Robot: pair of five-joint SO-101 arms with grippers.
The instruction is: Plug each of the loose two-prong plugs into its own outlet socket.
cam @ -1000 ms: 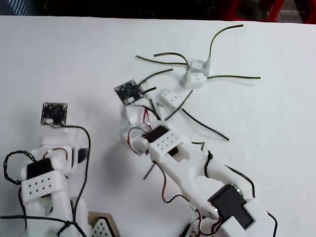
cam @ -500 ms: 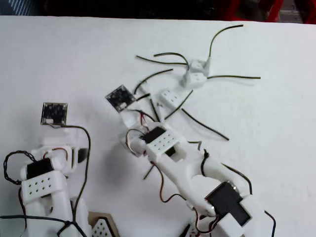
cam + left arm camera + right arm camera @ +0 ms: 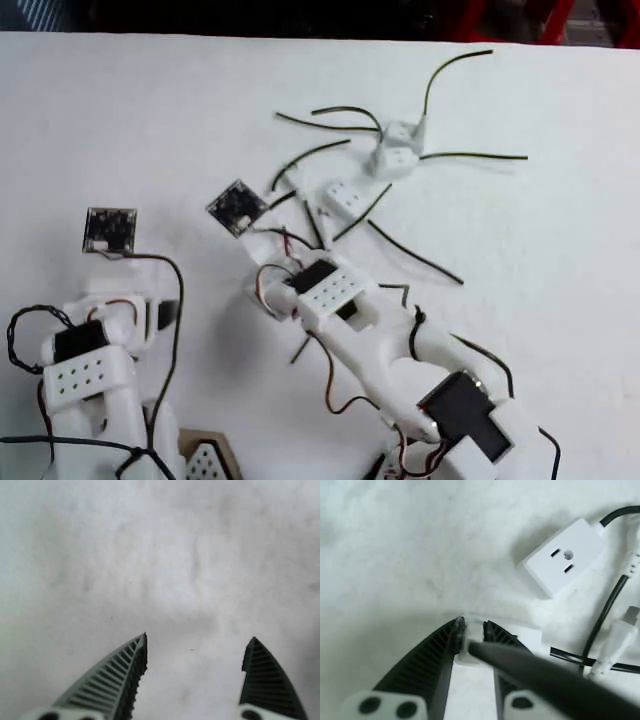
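White plug [image 3: 470, 637] clenched in right gripper [image 3: 472, 626]; left gripper [image 3: 197, 642] gapes, released. Advice: square its prongs with the outlet socket [image 3: 565, 560] right beneath the fingertips, then push straight.

Lighting: bright, even, from above. Table [image 3: 120, 120]: washed near-white. Shadows: faint, soft; one beside outlet socket [image 3: 567, 560]. High view's top edge: dark.
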